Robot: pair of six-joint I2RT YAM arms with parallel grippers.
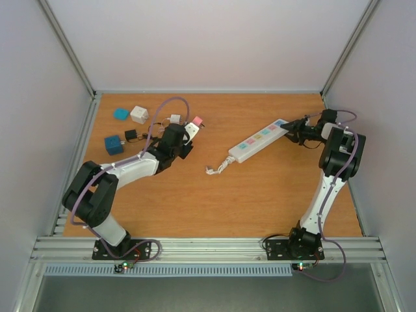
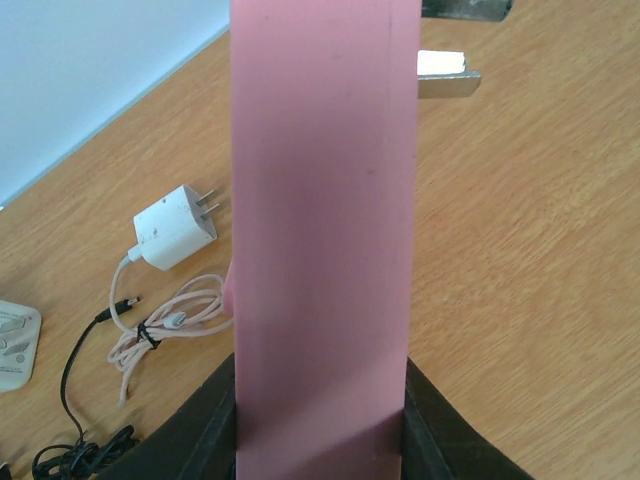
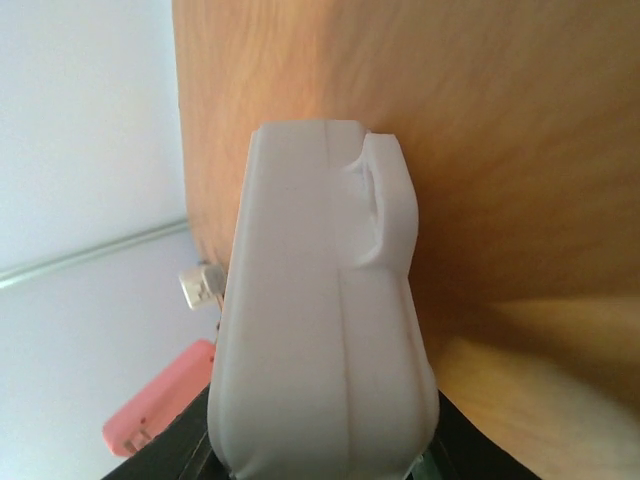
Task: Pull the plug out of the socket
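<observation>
Bright even light, soft shadows, plug (image 2: 320,250) and socket (image 3: 320,330) blurred close-up.

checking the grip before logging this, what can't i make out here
Left wrist: the pink plug fills the centre, hiding where the jaws touch it; the top edge cuts it off.
Right wrist: the socket, close up, hides its own face.
Top: outlet markings too small.

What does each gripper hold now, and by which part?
Left gripper: the pink rectangular plug, by the end opposite its prongs. Right gripper: the long white power strip, by the end opposite its cord.
</observation>
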